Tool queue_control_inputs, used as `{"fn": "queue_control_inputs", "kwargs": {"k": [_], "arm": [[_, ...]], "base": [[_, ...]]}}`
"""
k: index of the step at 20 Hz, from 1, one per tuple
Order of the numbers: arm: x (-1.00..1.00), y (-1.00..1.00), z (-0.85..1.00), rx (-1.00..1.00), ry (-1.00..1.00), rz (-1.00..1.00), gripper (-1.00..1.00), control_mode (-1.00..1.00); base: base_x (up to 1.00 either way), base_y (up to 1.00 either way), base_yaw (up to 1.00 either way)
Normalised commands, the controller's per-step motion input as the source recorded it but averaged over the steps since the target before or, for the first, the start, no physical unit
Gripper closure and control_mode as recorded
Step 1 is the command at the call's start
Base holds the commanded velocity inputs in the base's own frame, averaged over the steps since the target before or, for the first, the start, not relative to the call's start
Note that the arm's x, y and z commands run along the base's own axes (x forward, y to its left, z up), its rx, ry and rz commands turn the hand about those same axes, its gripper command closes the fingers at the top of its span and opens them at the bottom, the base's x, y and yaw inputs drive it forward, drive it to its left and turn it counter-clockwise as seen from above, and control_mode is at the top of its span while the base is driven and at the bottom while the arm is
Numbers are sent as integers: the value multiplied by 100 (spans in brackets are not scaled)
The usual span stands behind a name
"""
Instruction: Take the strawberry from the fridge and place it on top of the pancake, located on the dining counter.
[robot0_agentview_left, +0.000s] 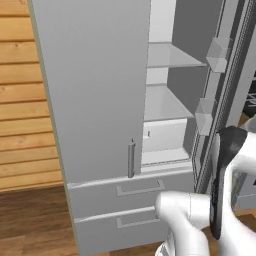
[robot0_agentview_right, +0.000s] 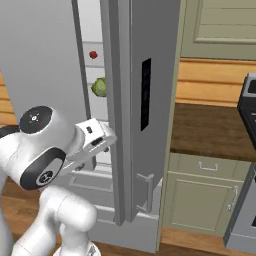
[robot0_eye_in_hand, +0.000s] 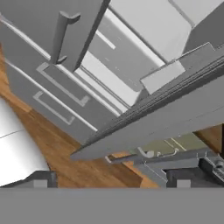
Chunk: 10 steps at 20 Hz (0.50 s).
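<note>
- One tiny dark-red strawberry (robot0_agentview_right: 93, 54) sits on an upper white shelf inside the tall light-grey fridge (robot0_agentview_left: 95, 100), right door swung open.
- Two-finger gripper (robot0_agentview_right: 102, 141), jaws spread wide and empty, hangs below the strawberry, well apart from it.
- Green leafy cabbage (robot0_agentview_right: 99, 87) lies between them.

One fridge (robot0_agentview_left: 95, 100) with two drawers (robot0_agentview_left: 125, 192), one strawberry (robot0_agentview_right: 93, 55), one cabbage (robot0_agentview_right: 99, 87)

Kitchen (fridge (robot0_agentview_left: 95, 100), green cabinets (robot0_agentview_right: 202, 192), wooden floor (robot0_agentview_left: 30, 220))
</note>
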Motion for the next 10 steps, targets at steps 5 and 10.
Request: {"fn": "queue_control_inputs", "kwargs": {"k": [5,10], "arm": [[3,100,66,-57,29,-13,-100,-100],[71,67,17,-45,19,-18,-100,-100]], "base": [[0,0,0],[0,0,0]]}}
